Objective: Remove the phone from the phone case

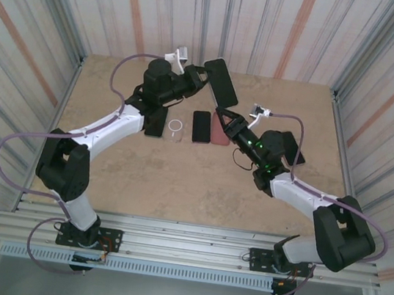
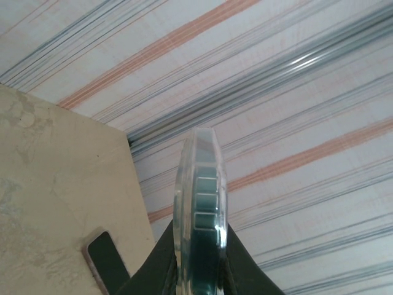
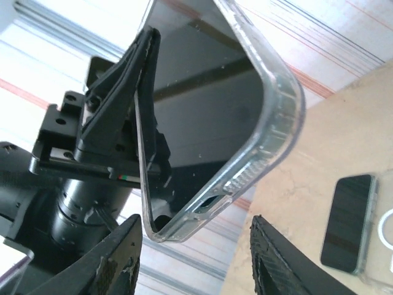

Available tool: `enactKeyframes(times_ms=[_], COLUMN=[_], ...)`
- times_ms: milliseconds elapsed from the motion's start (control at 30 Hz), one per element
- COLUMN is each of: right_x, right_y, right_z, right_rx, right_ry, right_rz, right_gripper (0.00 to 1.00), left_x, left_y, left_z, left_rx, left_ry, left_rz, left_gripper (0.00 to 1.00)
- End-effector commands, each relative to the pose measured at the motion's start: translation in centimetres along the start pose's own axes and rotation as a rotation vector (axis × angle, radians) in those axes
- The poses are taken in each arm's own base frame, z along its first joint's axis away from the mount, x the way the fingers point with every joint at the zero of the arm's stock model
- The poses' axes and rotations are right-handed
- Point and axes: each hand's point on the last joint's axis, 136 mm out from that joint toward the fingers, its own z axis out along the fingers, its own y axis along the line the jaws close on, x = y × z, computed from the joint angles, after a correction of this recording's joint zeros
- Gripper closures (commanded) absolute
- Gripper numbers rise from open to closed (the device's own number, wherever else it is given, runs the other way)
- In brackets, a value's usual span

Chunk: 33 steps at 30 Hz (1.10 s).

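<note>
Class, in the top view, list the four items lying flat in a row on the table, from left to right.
Left to right: dark phone → clear case with white ring → black phone → pink case.

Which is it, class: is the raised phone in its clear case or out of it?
In. The clear case wraps round the phone along its edge and lower corner, with no gap showing between them.

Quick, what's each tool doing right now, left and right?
Left tool: closed on the cased phone, held aloft.
Right tool: open, jaws flanking the phone's corner, not gripping.
</note>
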Motion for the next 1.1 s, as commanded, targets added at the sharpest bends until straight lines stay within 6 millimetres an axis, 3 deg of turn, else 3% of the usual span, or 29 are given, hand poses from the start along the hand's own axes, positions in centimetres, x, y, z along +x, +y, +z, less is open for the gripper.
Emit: enactKeyframes(times_ms=[0,200,633,833,1067], right_x=[-1.3,-1.8,-2.8,-2.5,-1.9], right_y=[1.8,1.9,2.5,2.4,1.7], right_z=[0.1,0.4,1.2,1.5,1.8], right_rx=[-0.081,-0.103,-0.139,-0.146,-0.123], right_ry=[-0.068,-0.081,-0.088,-0.064,-0.007], right_rz=[0.034,0.057,0.068,0.062,0.012], right_gripper=[0.56,0.69,0.73,0.81,0.87], left_x=[-2.2,-2.3,-2.3,-2.5,-2.6], left_y=[-2.7,-3.1,-4.0,-4.2,-3.4], left_z=[-0.5,-0.5,-0.6,-0.8,-1.1], left_rx=[0.092,0.11,0.138,0.138,0.139], left_ry=[-0.1,-0.104,-0.098,-0.107,-0.118], left_rz=[-0.037,-0.064,-0.072,-0.079,-0.202], left_gripper=[0.93,0.92,0.93,0.93,0.94])
